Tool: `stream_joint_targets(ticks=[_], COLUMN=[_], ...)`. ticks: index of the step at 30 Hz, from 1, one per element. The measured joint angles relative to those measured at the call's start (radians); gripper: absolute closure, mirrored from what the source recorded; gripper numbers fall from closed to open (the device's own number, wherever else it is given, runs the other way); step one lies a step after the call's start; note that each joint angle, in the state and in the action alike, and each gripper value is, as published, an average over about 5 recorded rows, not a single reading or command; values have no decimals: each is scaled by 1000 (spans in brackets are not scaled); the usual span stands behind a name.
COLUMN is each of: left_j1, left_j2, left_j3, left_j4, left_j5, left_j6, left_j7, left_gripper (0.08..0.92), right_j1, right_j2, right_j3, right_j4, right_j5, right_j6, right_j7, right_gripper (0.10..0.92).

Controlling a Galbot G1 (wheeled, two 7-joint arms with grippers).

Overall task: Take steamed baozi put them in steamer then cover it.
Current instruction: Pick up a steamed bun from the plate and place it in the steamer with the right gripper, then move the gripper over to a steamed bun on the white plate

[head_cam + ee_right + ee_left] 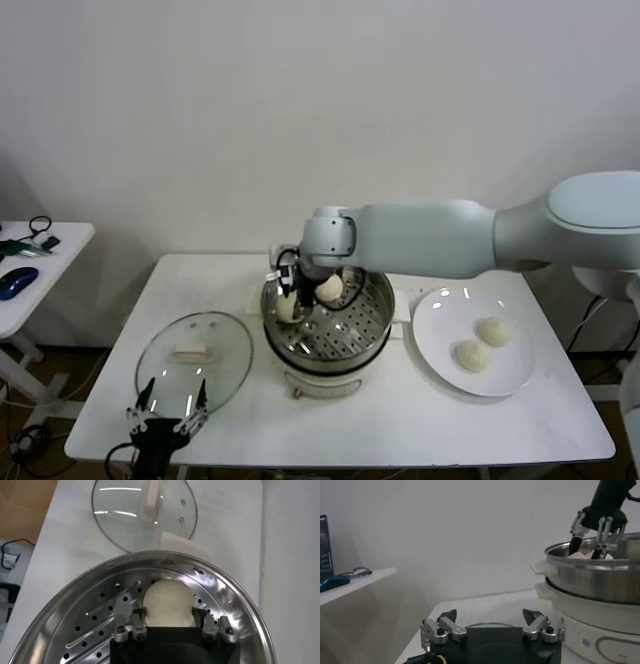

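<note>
The steamer (345, 340) stands mid-table, and its perforated tray shows in the right wrist view (95, 620). My right gripper (289, 298) reaches into its left side, opening around a baozi (167, 600) that rests on the tray. That gripper also shows in the left wrist view (592, 542). A second baozi (330, 287) lies at the back of the tray. Two more baozi (494, 330) (472, 355) lie on the white plate (520, 375). The cover (225, 345) lies flat to the left of the steamer, handle (190, 351) up. My left gripper (166, 410) is open at its front edge.
A white side table (40, 270) with a blue mouse and cables stands at the far left. The wall is close behind the table. A white side handle of the steamer sticks out towards the cover.
</note>
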Motion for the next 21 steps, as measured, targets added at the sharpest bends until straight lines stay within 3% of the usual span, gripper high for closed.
stream_joint_targets(ticks=[5, 11, 21], left_j1=[0, -3, -18], left_j2=[-1, -5, -9], left_j3=[0, 3, 8], left_j4=[-1, -1, 8], left_j5=[0, 0, -1], left_j6=[0, 4, 20], left_j7=[0, 1, 7], left_gripper=[177, 177, 177], right_j1=[-1, 56, 283], right_j2=[-3, -59, -324], right_j3=[4, -7, -154], right_j4=[1, 35, 147], right_j5=[-13, -32, -94], right_j6=[0, 30, 181], right_j7=[0, -42, -218], right_gripper=[208, 203, 203])
